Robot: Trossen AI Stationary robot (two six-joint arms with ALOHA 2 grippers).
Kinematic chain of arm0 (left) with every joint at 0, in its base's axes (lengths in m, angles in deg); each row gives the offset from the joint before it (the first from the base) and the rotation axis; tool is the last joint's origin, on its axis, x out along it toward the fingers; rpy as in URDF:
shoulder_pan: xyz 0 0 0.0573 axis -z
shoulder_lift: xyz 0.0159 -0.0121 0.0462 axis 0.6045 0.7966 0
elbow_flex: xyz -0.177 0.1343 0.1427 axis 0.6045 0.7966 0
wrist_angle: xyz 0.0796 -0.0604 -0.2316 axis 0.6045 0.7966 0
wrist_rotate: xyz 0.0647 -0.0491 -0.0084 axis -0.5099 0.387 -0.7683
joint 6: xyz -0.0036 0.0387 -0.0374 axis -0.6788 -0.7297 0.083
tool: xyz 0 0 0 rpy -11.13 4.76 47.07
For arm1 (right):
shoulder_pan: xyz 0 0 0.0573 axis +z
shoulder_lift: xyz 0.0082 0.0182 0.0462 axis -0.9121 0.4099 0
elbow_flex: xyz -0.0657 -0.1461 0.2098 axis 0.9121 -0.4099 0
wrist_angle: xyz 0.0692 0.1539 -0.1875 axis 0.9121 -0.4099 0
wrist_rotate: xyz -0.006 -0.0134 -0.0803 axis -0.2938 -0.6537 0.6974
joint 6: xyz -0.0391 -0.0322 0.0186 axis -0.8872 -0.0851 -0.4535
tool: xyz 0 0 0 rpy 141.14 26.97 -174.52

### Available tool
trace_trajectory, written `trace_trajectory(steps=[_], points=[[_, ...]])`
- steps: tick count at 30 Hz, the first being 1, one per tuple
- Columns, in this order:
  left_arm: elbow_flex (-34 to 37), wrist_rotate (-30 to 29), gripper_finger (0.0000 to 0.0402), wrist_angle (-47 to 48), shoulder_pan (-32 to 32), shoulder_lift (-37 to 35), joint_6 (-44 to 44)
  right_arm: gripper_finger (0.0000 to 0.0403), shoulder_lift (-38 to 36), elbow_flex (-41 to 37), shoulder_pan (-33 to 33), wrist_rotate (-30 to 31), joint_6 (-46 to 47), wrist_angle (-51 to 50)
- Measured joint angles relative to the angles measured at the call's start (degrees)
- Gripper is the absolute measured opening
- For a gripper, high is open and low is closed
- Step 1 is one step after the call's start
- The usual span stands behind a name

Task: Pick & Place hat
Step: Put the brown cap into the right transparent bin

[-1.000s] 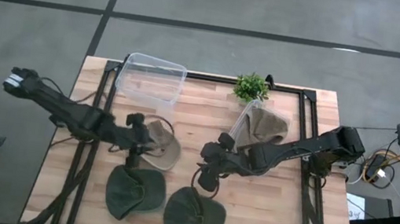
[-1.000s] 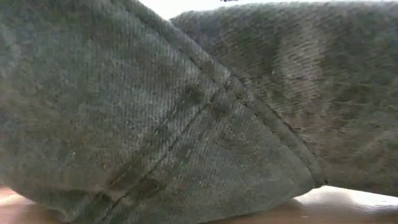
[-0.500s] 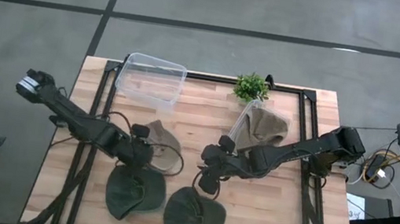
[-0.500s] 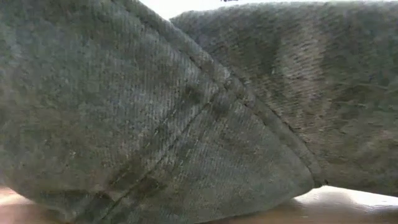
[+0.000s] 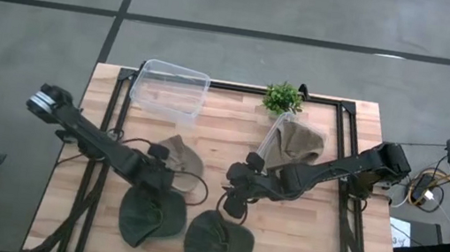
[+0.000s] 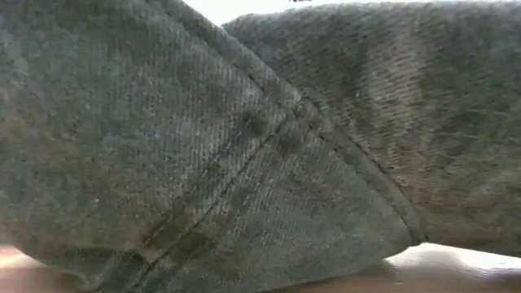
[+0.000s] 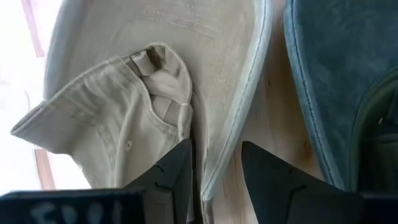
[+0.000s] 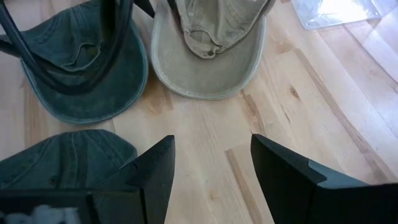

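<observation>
A beige hat lies on the wooden table left of centre, crown crumpled. My left gripper is low at its near-left side and open; in the left wrist view the hat's brim edge runs between the two fingers. My right gripper is open and hovers over bare wood to the right of the hat, its fingers touching nothing. Two dark green hats lie by the near edge. They fill the low view. My left gripper has its open fingers on either side of the beige hat's brim edge, coming in low from the table's left. One finger overlaps the brim's inner face. I cannot tell whether either finger touches it. The hat lies on the table.
A clear plastic bin stands at the far edge and a small green plant to its right. A khaki hat lies by a clear lid under my right arm. Bare wood shows between the beige hat and the right gripper.
My left gripper has moved toward the near edge and a little right, from the beige hat's left side to its near brim. The hat's outline has changed: its brim now points toward the near right. The right arm has barely moved.
</observation>
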Motion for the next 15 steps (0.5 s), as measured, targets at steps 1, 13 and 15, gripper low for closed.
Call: trace_trajectory(steps=[1, 13, 15], points=[[0.00, 0.00, 0.0133, -0.27, 0.00, 0.36, -0.09, 0.0203, 0.00, 0.00, 0.00, 0.02, 0.00, 0.02], [0.05, -2.47, 0.0080, -2.35, -0.02, 3.18, -0.43, 0.0203, 0.00, 0.00, 0.00, 0.07, 0.00, 0.11], [0.05, -3.73, 0.0039, -2.38, 0.00, 3.12, -0.16, 0.0203, 0.00, 0.00, 0.00, 0.08, 0.00, 0.10]])
